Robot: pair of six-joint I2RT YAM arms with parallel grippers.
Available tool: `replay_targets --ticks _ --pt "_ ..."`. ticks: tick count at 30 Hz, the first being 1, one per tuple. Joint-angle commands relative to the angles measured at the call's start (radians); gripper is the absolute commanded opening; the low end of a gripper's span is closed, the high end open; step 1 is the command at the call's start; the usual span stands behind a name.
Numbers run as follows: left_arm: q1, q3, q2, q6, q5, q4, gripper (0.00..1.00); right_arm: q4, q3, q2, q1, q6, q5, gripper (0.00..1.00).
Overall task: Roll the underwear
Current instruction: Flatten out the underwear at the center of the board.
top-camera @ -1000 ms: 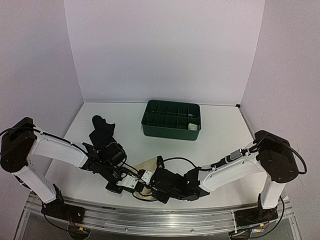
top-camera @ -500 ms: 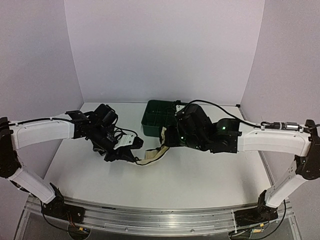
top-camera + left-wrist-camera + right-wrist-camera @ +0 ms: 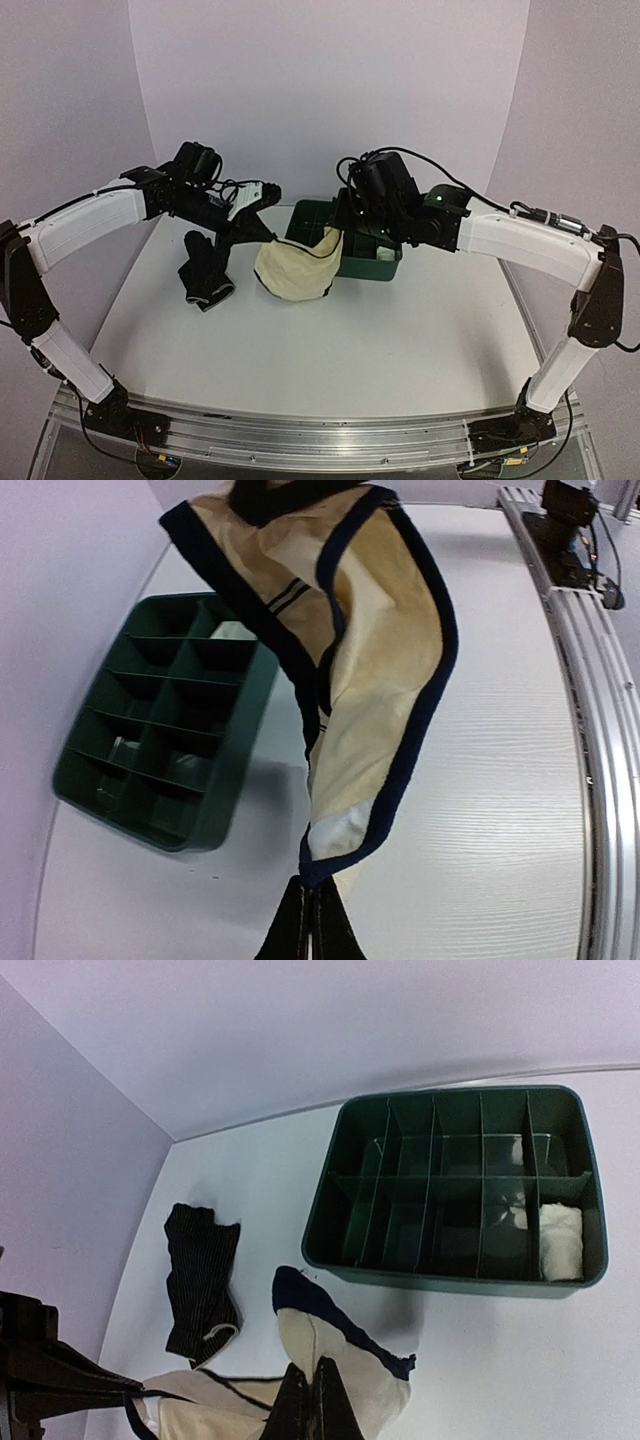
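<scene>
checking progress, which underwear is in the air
The cream pair with black edging, held by left gripper and right gripper; the black pair lies flat, the white one in the green tray.

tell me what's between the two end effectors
The cream underwear with black edging hangs slung between the left end effector and right end effector; the top view shows it.
</scene>
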Motion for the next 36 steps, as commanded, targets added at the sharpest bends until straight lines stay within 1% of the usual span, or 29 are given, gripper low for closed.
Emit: replay_targets --ticks 1,4,6,9,11,13,17,20,23,29,33,36 --pt "0.029 0.082 -0.003 0.067 -0.058 0.065 0.00 0.034 0.045 -0.004 -0.005 -0.027 -0.059 0.00" --pt "0.027 0.017 -0.064 0.099 -0.041 0.100 0.00 0.063 -0.082 -0.056 -0.004 0.065 -0.110 0.00" --pt "0.017 -0.087 -0.111 0.138 -0.020 0.102 0.00 0.079 -0.206 -0.102 0.000 0.145 -0.126 0.00" --pt "-0.027 -0.273 -0.183 0.175 -0.011 0.104 0.00 0.143 -0.382 -0.136 0.043 0.242 -0.144 0.00" --pt "-0.087 -0.411 -0.230 0.174 -0.005 0.128 0.00 0.191 -0.472 -0.105 0.075 0.287 -0.186 0.00" --pt "-0.181 -0.545 -0.273 0.159 -0.017 0.168 0.00 0.205 -0.532 -0.068 0.093 0.352 -0.232 0.00" --pt "-0.295 -0.691 -0.315 0.074 -0.007 0.197 0.00 0.257 -0.681 -0.068 0.113 0.459 -0.271 0.00" --pt "-0.340 -0.762 -0.331 0.045 -0.006 0.212 0.00 0.258 -0.734 -0.086 0.114 0.483 -0.307 0.00" --pt "-0.393 -0.805 -0.331 0.019 0.002 0.233 0.00 0.244 -0.752 -0.097 0.114 0.496 -0.336 0.01" --pt "-0.494 -0.851 -0.310 -0.040 0.011 0.306 0.00 0.123 -0.757 -0.106 0.114 0.537 -0.407 0.11" --pt "-0.541 -0.868 -0.292 -0.033 0.015 0.324 0.00 0.088 -0.789 -0.121 0.114 0.561 -0.452 0.21" --pt "-0.555 -0.868 -0.287 -0.005 0.014 0.311 0.01 0.031 -0.801 -0.164 0.115 0.533 -0.467 0.23"
